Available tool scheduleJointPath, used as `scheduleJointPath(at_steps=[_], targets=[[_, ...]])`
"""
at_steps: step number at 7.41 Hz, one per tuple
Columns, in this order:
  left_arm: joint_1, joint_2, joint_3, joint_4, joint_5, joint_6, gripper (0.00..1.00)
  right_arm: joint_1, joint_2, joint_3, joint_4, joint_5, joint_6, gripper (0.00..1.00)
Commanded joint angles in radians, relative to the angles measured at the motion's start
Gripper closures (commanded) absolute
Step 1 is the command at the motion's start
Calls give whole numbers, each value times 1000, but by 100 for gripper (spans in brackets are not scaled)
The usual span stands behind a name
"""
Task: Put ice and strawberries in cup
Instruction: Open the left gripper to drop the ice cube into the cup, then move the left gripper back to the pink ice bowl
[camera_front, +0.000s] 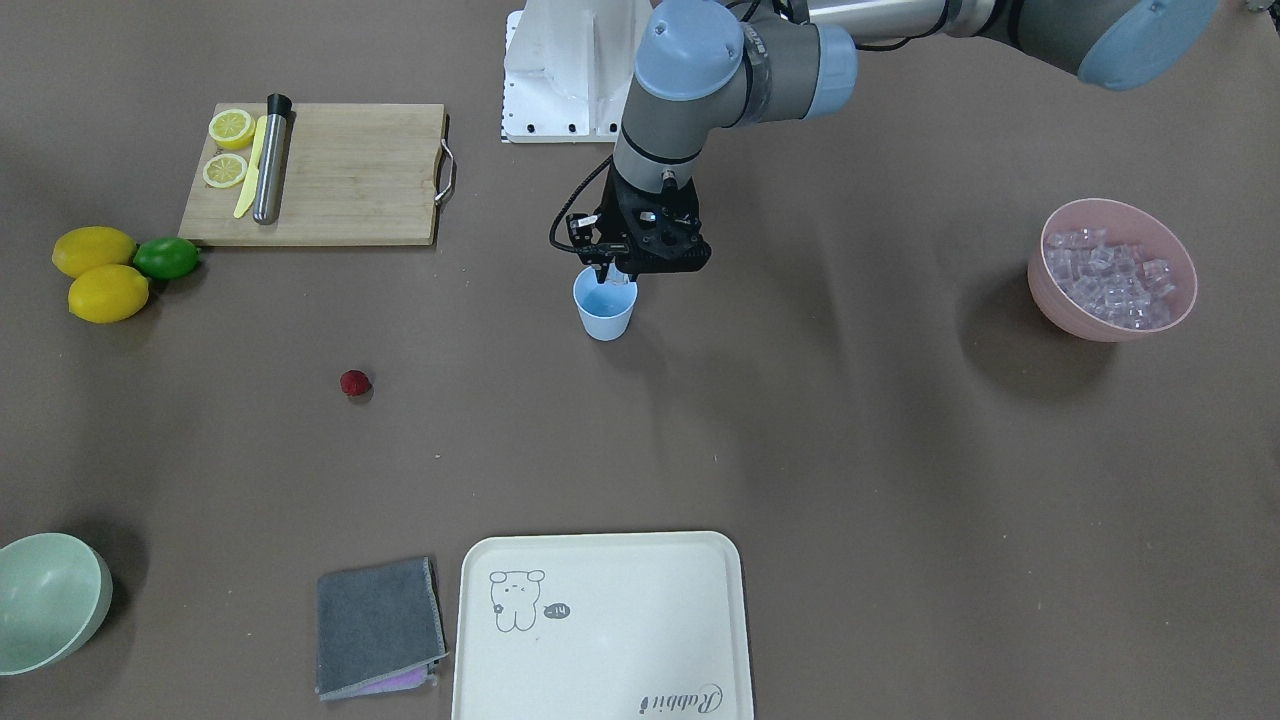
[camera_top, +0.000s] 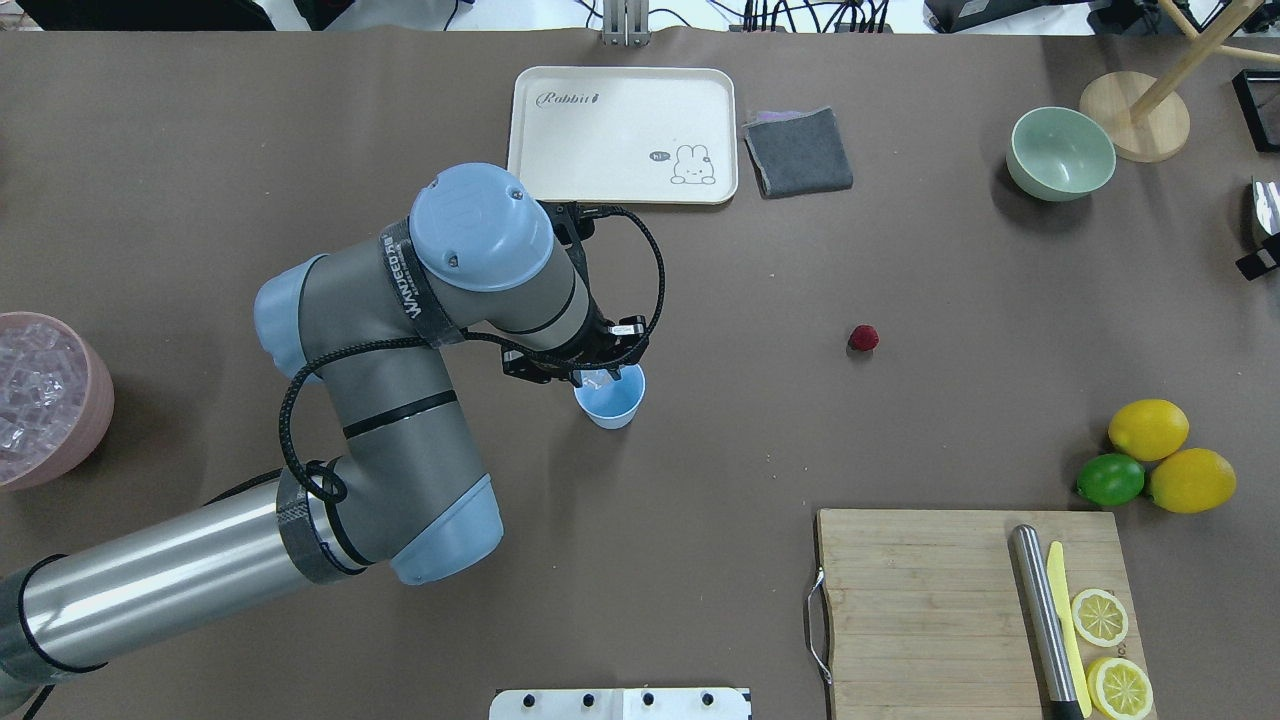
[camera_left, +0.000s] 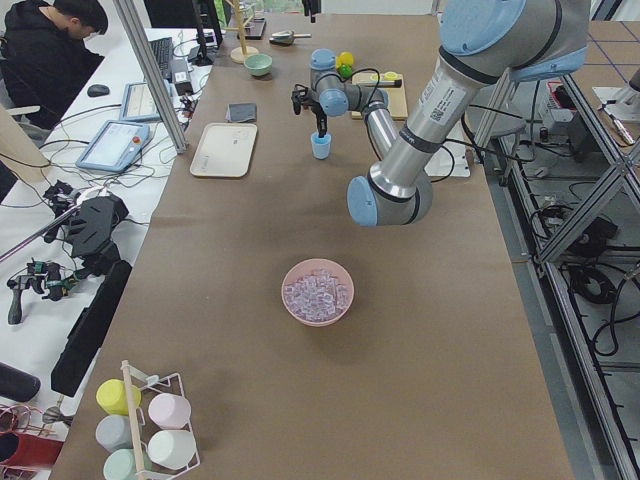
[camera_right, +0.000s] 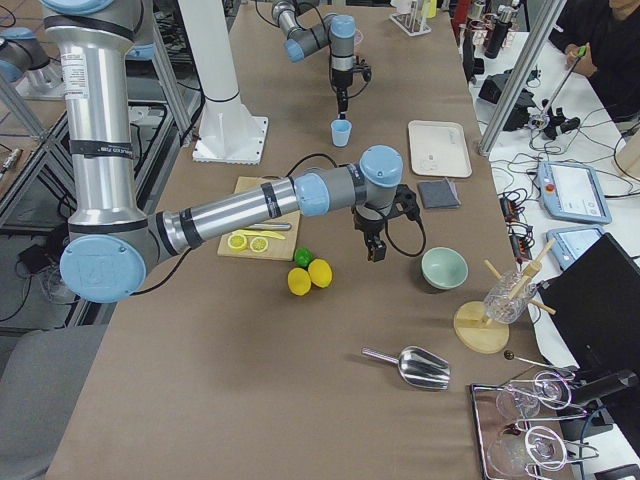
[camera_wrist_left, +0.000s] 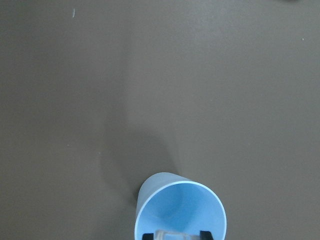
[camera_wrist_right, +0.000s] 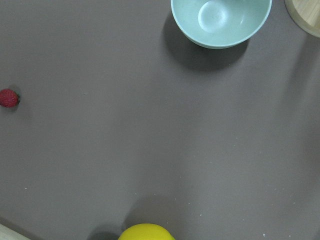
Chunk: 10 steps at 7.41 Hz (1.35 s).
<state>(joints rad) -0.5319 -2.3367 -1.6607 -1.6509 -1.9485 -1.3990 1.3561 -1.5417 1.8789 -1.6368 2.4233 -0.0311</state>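
– Blue cup (camera_front: 605, 312): where's the L gripper (camera_front: 617, 280) rel. to it?

– Right over the mouth. Wrist cam shows the fingertips (camera_wrist_left: 203, 235) set narrow, pinching one clear ice cube (camera_wrist_left: 175, 235) btwn them. The cube sits inside the rim's outline roughly at the centre, well clear of the rim.

– So letting go = straight drop?

– Prob. yes. Cup's upright on the table (camera_front: 800, 450), directly below. No need to nudge twd centre first, the cube should clear the rim. No ice visible inside yet, so I'd call the task early.

– Strawberry?

– The strawberry (camera_front: 355, 383) lies on bare table, well apart from the cup, on the robot's R side. It's roundish w/ no real long axis, so grip angle shouldn't matter much.

– Which arm takes it?

– R gripper (camera_right: 377, 250), I'd say. It hangs on that side near the mint bowl (camera_wrist_right: 250, 20), and its wrist cam has the berry at frame edge. L would have to cross over. R fingers: can't tell wide or closed, as only the side view shows them.

– More ice?

– Spare ice (camera_front: 1110, 275) is in the pink bowl (camera_front: 1040, 285), far out on the L side, well apart from the cup.
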Motion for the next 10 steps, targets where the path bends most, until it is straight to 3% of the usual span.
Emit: scheduleJointPath(at_steps=[1,2,3,4,5,6,8,10], targets=[[0,2,-5,2,0,3,4,-2,-3,-1,0,0,0,0],[-11,8,-11,13,3,11,4,-6,-1,-1,0,-1,2,0],[-78,69,-78,60,-19,79,4,-6,-1,-1,0,-1,0,0],[-123,155,-209,217,-36,274,4,-6,-1,-1,0,-1,0,0],[-167,204,-276,311,-30,472,3,-6,-3,3,0,0,2,0],[-222,273,-290,310,-32,612,3,-6,-3,5,0,0,0,0],[-322,447,-324,243,-39,904,3,-12,-1,3,2,0,-1,0],[-414,687,-314,-40,-90,1058,3,-15,0,6,2,2,-3,0]])
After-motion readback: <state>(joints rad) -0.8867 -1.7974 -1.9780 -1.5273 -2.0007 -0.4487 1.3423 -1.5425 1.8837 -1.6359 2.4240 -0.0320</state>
